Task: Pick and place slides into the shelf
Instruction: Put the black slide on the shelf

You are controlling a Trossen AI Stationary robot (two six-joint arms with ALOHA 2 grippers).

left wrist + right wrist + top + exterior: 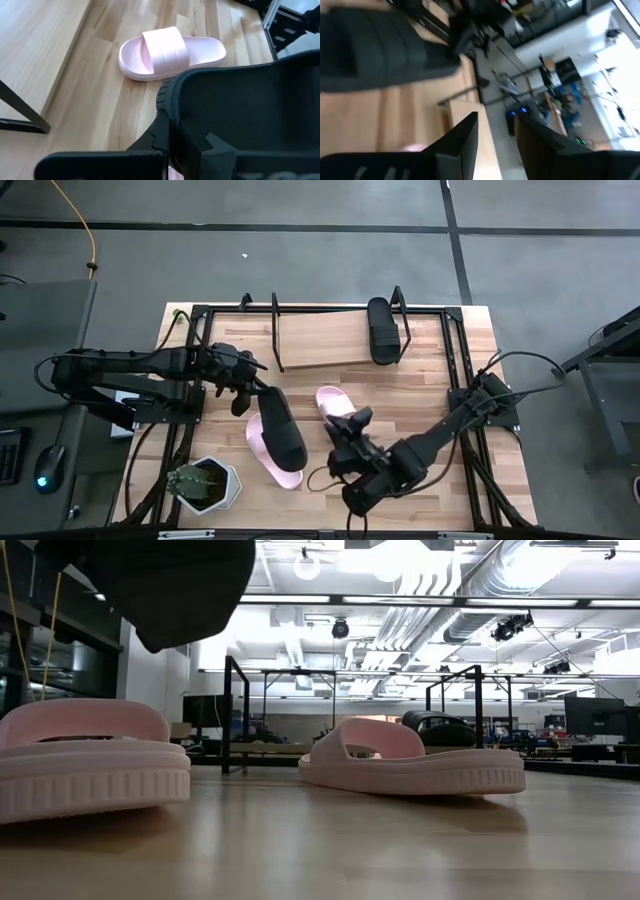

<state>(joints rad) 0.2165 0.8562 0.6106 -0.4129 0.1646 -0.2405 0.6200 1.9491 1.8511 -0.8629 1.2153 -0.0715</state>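
Black slide [281, 427] is held up off the table by the left gripper [240, 392], jaws clamped tight on its heel end. It hangs over a pink slide [268, 452] lying on the table, covering part of it in the high view. In the low view the black sole [165, 580] floats at the top, clear above that pink slide [90, 760]. Left wrist view: black strap [250, 120] fills most of the picture, close to the camera.

Second pink slide [333, 402] lies flat on the table near the middle, sole down, apart from the first; also seen in the low view [410, 765] and the left wrist view [170, 52].

Other black slide [382, 330] sits on the shelf [320, 340] at its right end, toe toward the table front. Rest of the shelf board is bare wood.

Right gripper [352, 423] is well above the table just beside the second pink slide, fingers [465, 140] parted a fair way, nothing between them.

Potted plant [203, 484] at the front left corner of the table [470, 470], near the first pink slide, not touching.
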